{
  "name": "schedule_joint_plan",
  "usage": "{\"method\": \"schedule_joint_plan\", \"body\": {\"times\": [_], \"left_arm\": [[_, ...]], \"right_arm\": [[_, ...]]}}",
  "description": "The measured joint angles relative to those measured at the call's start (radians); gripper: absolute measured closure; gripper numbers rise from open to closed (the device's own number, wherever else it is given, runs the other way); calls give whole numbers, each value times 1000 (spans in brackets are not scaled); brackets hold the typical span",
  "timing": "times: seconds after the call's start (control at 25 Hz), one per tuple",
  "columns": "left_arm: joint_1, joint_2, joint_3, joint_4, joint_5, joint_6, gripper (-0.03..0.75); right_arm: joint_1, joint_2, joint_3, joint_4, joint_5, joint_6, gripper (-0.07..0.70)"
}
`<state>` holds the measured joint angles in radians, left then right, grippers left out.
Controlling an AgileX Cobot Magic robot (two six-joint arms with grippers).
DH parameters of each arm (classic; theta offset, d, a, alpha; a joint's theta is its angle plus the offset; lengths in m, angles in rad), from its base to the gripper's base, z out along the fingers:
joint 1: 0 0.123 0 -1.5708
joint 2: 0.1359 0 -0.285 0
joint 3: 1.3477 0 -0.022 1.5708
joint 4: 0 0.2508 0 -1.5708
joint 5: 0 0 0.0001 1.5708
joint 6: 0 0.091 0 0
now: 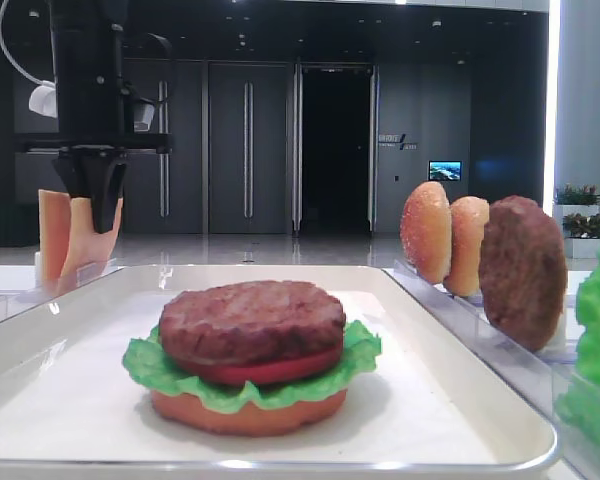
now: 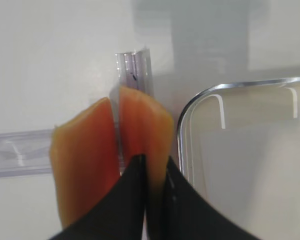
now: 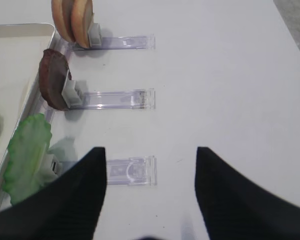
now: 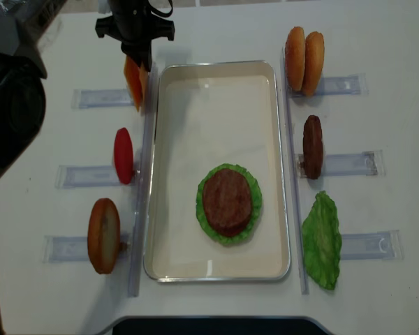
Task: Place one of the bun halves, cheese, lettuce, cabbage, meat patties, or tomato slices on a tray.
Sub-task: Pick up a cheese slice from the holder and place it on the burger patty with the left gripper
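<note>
Two pale orange cheese (image 2: 145,125) slices stand upright in a clear rack just left of the white tray (image 2: 182,130). My left gripper (image 2: 155,167) is shut on the slice nearer the tray; the second slice (image 2: 82,145) stands free beside it. From above, the left gripper (image 4: 143,49) sits over the cheese (image 4: 134,82) at the tray's (image 4: 283,139) far left corner. On the tray lies a stack: flat bun half (image 1: 250,412), lettuce (image 1: 145,368), tomato slice (image 1: 270,372), meat patty (image 1: 252,318). My right gripper (image 3: 150,165) hangs open over an empty rack (image 3: 132,171).
Left of the tray stand a tomato slice (image 4: 123,155) and a bun half (image 4: 103,235) in racks. On its right stand two bun halves (image 4: 304,59), a patty (image 4: 312,146) and a lettuce leaf (image 4: 322,239). My dark left arm (image 4: 10,98) fills the upper left edge.
</note>
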<state>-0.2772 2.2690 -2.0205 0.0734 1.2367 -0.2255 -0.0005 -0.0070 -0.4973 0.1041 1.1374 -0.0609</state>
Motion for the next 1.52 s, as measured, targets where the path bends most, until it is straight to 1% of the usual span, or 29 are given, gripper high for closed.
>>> {"method": "schedule_joint_plan", "body": {"times": [0.2, 0.64, 1.08, 1.52], "left_arm": [[0, -21, 5, 24, 0, 1, 680], [0, -104, 5, 20, 0, 1, 681], [0, -175, 5, -17, 0, -13, 681], [-3, -213, 5, -111, 2, -28, 681]], "right_arm": [[0, 0, 0, 0, 0, 0, 223], [0, 0, 0, 0, 0, 0, 223], [0, 0, 0, 0, 0, 0, 223], [0, 0, 0, 0, 0, 0, 223]]}}
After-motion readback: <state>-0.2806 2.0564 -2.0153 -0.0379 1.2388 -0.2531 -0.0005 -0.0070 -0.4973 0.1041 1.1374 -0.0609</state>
